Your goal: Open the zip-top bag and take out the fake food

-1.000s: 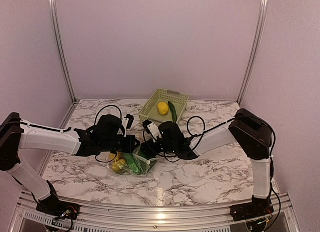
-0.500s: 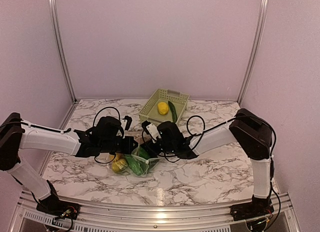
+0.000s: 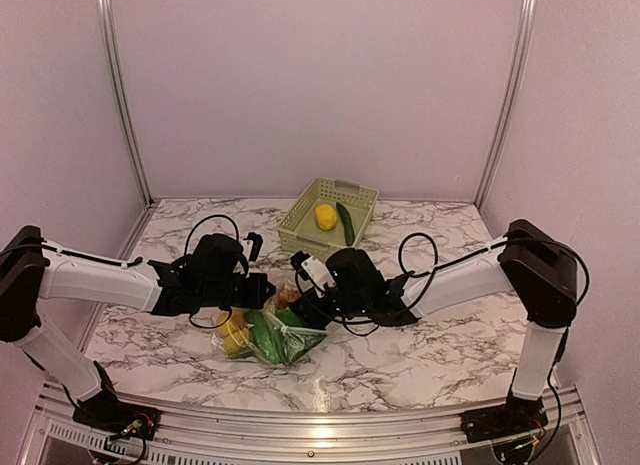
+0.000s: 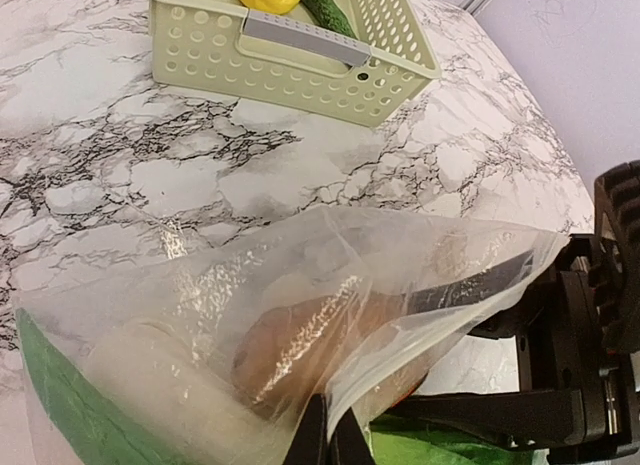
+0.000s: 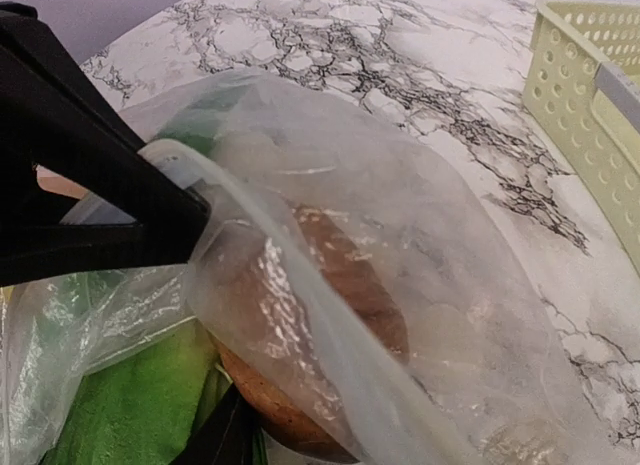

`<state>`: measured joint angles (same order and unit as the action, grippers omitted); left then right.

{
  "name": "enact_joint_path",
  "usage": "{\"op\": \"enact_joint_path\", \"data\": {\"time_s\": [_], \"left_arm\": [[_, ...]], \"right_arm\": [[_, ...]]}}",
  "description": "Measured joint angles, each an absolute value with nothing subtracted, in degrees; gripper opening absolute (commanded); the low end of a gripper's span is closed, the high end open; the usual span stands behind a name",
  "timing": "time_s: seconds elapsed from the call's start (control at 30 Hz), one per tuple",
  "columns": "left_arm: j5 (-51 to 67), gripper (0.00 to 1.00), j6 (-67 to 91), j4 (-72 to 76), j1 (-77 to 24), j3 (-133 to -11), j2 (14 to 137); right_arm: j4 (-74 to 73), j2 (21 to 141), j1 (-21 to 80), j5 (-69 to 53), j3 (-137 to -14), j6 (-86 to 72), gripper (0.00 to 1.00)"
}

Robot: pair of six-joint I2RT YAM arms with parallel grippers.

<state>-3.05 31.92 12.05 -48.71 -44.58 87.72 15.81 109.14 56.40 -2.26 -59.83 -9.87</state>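
Since the earlier frames, the right fingers (image 5: 222, 437) have been drawn rightward and the zip-top bag (image 3: 283, 335) has been stretched wider on the table (image 3: 420, 355). Its rim is pinched between the left fingers (image 4: 318, 437). The right fingers are seen at the bag's mouth, but whether they are closed on it cannot be told. Brown and green fake food (image 4: 300, 350) is held inside.

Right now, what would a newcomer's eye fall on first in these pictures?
The clear zip-top bag, stuffed with green and yellow fake food, sits front and centre, the left hand and right hand meeting at its mouth. Behind it, a pale green basket holds a lemon and green cucumber.
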Motion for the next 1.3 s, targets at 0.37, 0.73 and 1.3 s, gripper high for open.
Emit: {"op": "enact_joint_path", "data": {"time_s": [0.37, 0.73, 1.3], "left_arm": [[-3.03, 0.0, 32.58, 11.94, -48.8, -44.6, 87.72], [-1.96, 0.0, 31.92, 12.49, -48.9, -44.6, 87.83], [-6.85, 0.0, 32.8, 9.15, -49.63, -44.88, 89.1]], "right_arm": [[9.41, 98.08, 57.39, -0.93, -55.27, -10.39, 0.26], [7.66, 98.43, 56.49, -2.55, -56.38, -9.43, 0.25], [7.44, 98.7, 60.01, 1.15, -55.42, -1.17, 0.16]]}}
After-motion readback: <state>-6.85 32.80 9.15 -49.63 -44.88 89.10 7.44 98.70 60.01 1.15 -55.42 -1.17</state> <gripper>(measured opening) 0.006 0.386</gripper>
